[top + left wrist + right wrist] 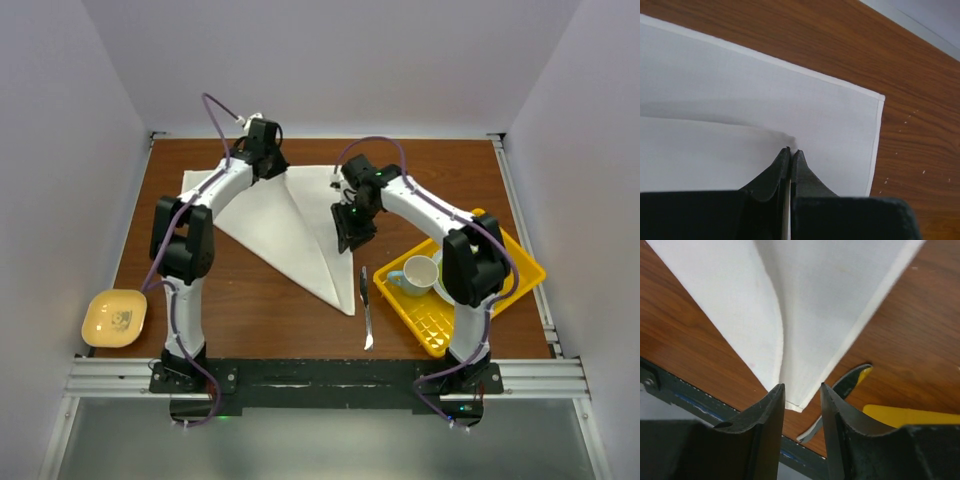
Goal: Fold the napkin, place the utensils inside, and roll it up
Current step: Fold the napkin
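The white napkin (290,225) lies on the wooden table folded into a long triangle, its tip pointing toward the near edge. My left gripper (268,165) is at the napkin's far edge, shut and pinching a raised fold of the cloth (740,100); the jaws (791,150) meet with cloth between them. My right gripper (351,238) hovers over the napkin's right edge, open and empty (802,386), with the napkin's tip (805,315) below it. The silver knife (366,308) lies on the table just right of the tip. It shows partly in the right wrist view (850,382).
A yellow tray (440,325) at the near right holds a white cup (421,272); its corner shows in the right wrist view (910,416). A yellow bowl (115,318) sits at the near left corner. White walls enclose the table.
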Tool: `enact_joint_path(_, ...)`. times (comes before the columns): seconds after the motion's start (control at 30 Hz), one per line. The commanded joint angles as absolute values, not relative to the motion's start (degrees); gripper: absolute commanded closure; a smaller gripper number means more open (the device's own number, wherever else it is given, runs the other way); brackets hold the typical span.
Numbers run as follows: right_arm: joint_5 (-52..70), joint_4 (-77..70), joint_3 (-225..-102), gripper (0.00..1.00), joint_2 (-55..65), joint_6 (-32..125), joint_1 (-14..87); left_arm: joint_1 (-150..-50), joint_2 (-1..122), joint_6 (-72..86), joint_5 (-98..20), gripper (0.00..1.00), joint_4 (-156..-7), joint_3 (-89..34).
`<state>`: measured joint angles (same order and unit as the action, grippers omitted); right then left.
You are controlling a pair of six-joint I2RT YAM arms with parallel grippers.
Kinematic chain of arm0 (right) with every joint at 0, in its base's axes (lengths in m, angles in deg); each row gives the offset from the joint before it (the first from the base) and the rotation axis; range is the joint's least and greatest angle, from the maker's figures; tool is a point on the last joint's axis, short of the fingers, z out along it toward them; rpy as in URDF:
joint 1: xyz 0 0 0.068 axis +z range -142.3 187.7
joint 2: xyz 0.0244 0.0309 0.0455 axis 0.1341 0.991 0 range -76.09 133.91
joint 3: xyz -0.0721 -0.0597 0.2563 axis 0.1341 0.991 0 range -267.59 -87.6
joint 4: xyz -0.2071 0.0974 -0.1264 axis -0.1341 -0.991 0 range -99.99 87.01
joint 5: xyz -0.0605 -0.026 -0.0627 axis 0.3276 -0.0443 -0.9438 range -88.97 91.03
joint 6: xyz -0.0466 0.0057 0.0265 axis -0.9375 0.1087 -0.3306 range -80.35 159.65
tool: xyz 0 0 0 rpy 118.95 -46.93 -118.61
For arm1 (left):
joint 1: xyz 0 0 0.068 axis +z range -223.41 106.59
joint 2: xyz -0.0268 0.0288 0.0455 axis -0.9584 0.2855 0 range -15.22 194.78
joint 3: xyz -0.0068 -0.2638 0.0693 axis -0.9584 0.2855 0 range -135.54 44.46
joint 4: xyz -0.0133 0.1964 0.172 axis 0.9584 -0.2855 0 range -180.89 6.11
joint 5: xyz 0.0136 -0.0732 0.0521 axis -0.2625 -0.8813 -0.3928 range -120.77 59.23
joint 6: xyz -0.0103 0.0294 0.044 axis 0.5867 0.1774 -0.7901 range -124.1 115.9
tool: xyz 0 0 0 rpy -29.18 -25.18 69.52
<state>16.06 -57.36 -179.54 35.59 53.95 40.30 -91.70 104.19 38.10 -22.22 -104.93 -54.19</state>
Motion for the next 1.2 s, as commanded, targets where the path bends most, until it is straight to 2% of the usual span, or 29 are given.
enact_joint_path(0.0,17.4,-57.4,-179.3,0.6,27.4,56.4,33.4,-92.0,109.8,37.1,-28.7,1.0,-98.4,-60.3)
enact_joint_path(0.4,19.7,-57.4,-174.1,0.59,18.0,56.2,21.1,-92.5,119.8,32.9,-33.8,1.0,-93.8,-71.7)
enact_joint_path(1.17,21.2,-58.4,-172.8,0.58,17.4,54.7,19.1,-94.6,125.0,19.3,-39.4,1.0,-91.7,-76.0)
